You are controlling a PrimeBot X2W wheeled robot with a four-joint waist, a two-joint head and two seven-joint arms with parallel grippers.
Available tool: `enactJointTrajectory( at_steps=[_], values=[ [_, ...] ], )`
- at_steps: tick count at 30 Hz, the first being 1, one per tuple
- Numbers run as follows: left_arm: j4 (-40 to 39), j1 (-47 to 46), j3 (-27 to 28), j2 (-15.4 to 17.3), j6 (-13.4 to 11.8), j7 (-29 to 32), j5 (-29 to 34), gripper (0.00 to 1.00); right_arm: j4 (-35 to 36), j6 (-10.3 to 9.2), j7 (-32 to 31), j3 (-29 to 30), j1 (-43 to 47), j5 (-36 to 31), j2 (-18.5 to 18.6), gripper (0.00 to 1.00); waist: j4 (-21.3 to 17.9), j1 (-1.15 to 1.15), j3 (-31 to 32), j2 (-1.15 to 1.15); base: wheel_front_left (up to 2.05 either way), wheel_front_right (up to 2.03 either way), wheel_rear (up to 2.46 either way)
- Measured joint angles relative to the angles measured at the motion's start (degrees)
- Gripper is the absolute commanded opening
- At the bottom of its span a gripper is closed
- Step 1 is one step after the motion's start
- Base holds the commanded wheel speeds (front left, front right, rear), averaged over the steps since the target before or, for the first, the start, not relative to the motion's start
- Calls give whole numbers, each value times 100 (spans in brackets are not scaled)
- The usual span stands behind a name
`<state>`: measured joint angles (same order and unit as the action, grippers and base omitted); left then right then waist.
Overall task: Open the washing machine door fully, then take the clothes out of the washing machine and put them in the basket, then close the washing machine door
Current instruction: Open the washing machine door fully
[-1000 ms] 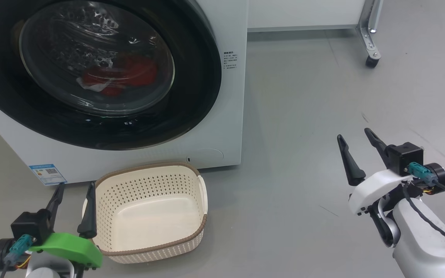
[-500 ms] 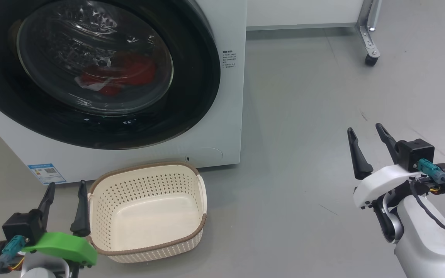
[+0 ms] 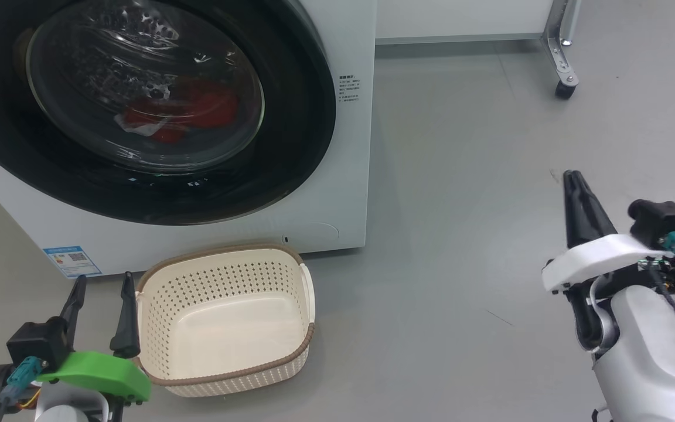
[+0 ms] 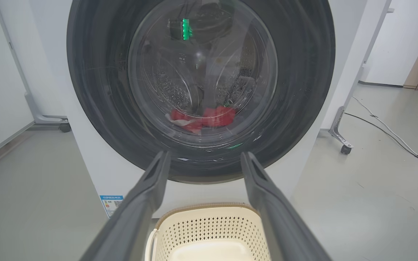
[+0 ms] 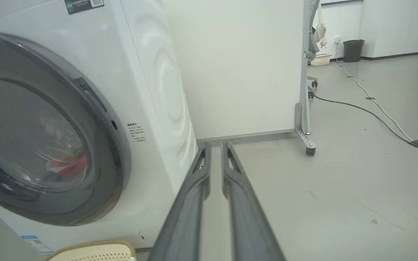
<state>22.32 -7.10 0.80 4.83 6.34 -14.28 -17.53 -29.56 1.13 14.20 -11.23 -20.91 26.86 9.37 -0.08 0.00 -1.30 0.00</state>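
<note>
white front-loading washing machine (image 3: 349,176) standing on the floor. its round washing machine door (image 3: 296,146), a glossy black rim around a bulging clear window, is shut against the front. red clothes (image 3: 197,108) with a white patch lie low in the drum, seen through the glass. the cream perforated basket (image 3: 226,278), brown-rimmed, upright and empty, sits on the floor just before the machine's lower front.

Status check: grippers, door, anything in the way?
Left gripper open, right gripper shut, both empty. Washing machine door closed, red clothes inside. Basket empty, just below door.
</note>
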Motion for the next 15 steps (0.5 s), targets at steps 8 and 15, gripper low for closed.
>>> enactJointTrajectory(
  at_steps=[8,15],
  values=[
    [-142,-2,21,-56,37,0,54,100,293,319,9,906,-9,1066,-385,0,99,0,-174,0,0,0,0],
    [-257,-49,-58,-111,52,0,90,100,125,465,24,1444,-159,2245,-542,0,266,0,-445,0,0,0,0]
  ],
)
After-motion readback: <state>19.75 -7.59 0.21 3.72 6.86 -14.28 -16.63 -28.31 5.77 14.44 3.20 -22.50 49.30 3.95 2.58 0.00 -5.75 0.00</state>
